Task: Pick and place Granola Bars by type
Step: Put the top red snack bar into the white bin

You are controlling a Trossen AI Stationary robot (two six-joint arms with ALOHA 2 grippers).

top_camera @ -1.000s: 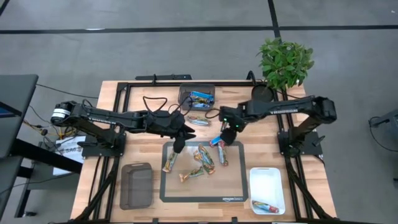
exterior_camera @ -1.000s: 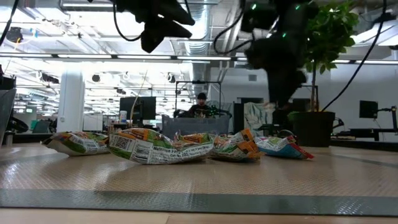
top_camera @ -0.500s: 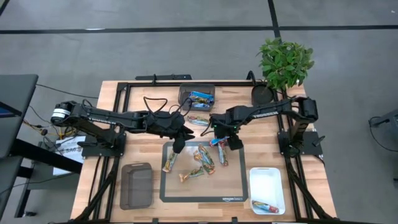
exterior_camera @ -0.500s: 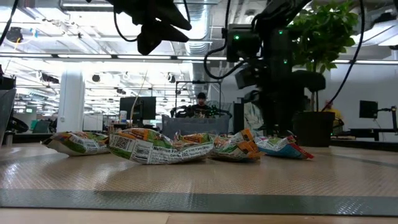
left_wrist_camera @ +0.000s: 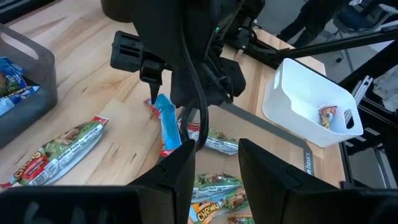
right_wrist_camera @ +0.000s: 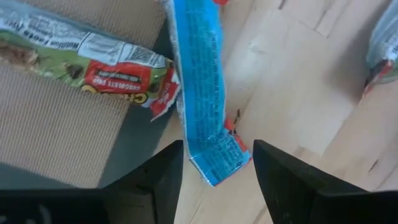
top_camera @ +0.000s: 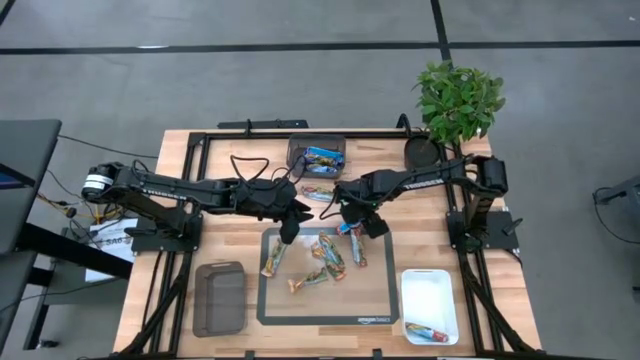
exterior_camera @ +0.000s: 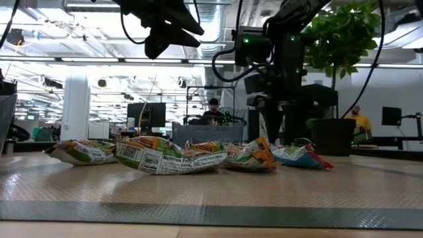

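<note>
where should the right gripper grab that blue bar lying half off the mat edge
Take the blue bar across its narrow width near the middle, coming straight down from above. It lies flat, long and thin, partly on the mat edge and partly on the wooden table. The right gripper is open, straddling its near end; the neighbouring green-and-red bar crowds one side.

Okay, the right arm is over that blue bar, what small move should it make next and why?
Probably lower the right gripper and close: its open fingers straddle the end of the blue bar, which lies untouched at the mat's edge. The left gripper waits over the mat.
</note>
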